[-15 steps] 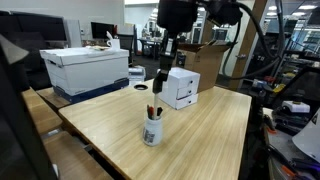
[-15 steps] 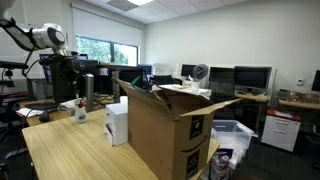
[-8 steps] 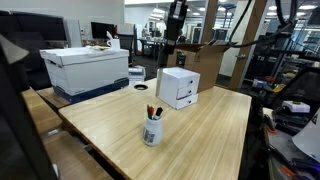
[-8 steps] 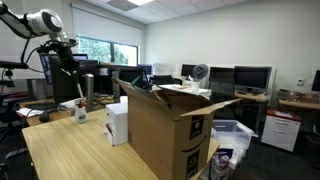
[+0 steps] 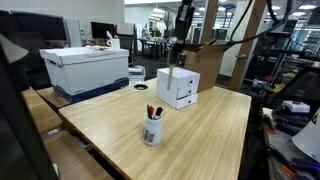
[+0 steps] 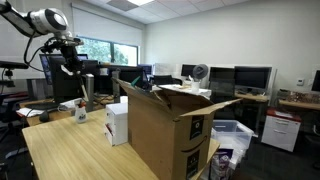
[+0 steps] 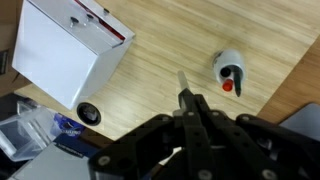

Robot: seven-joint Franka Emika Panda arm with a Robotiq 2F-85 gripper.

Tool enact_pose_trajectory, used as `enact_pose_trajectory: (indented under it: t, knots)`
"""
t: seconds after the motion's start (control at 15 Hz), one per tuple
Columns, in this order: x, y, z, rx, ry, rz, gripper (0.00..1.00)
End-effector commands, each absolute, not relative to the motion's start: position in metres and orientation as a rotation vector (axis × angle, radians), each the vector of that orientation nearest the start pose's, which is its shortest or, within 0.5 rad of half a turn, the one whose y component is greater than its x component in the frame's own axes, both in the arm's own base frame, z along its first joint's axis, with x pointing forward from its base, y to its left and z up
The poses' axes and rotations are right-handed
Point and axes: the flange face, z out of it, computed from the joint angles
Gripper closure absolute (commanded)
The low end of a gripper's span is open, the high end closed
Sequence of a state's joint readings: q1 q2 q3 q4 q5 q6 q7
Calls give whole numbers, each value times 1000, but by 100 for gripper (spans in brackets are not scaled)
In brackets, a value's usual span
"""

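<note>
White box (image 5: pixel 178 88); white cup (image 5: pixel 152 131), red marker (image 7: pixel 227 87); pale wood-grain table (image 5: pixel 205 130).

Claw (image 7: pixel 187 97) above table (image 7: pixel 165 45); drawer box (image 7: pixel 65 50) ahead-left of it, pen cup (image 7: pixel 230 70) ahead-right, both on table, well apart.

Office room with white walls (image 6: pixel 215 35), a window (image 6: pixel 97 50) and ceiling lights (image 6: pixel 128 5). Light wooden table (image 5: pixel 200 130) in the middle, big brown cardboard box (image 6: pixel 165 135) on it. Desks (image 6: pixel 296 101) with dark screens (image 6: pixel 252 76) at the back
</note>
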State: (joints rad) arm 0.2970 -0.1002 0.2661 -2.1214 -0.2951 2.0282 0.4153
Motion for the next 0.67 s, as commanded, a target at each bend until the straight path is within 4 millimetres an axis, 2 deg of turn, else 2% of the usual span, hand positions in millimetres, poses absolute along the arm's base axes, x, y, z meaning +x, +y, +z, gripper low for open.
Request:
enact_pose_trajectory:
  t: [0.0, 0.33, 0.6]
  knots:
    - [446, 216, 421, -3396, -276, -78, 95]
    - [448, 146, 371, -3314, -25, 179, 95]
    - [443, 121, 361, -3179, -11, 214, 95]
